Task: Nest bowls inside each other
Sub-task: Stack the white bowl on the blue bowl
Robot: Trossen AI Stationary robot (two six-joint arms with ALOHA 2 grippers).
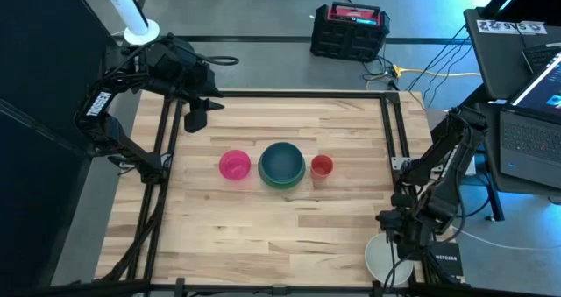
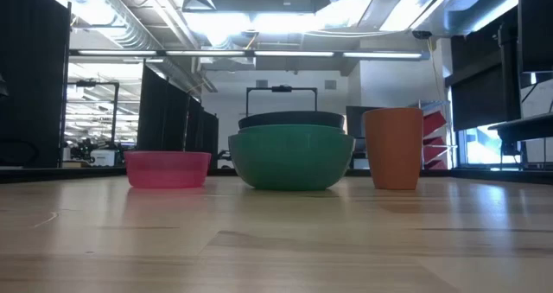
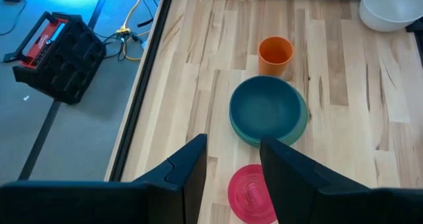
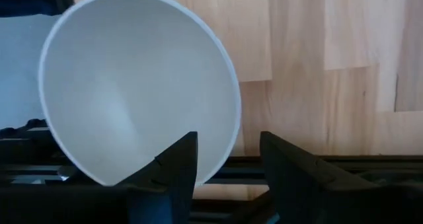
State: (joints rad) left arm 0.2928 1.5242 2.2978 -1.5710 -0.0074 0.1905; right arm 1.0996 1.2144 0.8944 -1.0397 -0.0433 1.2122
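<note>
Mid-table, a dark teal bowl [image 1: 281,161] sits nested in a larger green bowl [image 2: 289,159]. A small pink bowl [image 1: 234,165] stands on its base just left of them. A white bowl [image 1: 383,258] rests at the near right corner, over the black rail. My right gripper [image 4: 228,141] is open and points down close above the white bowl [image 4: 132,85]. One finger stands over the inside of its rim and the other outside; I see no touch. My left gripper [image 3: 233,148] is open and raised over the far left of the table, tipped toward the bowls.
An orange cup [image 1: 322,166] stands upright just right of the nested bowls. Black frame rails [image 1: 392,148] run along the table's left and right sides. A black and red case [image 1: 349,30] sits on the floor beyond the far edge. Laptops [image 1: 530,113] stand to the right.
</note>
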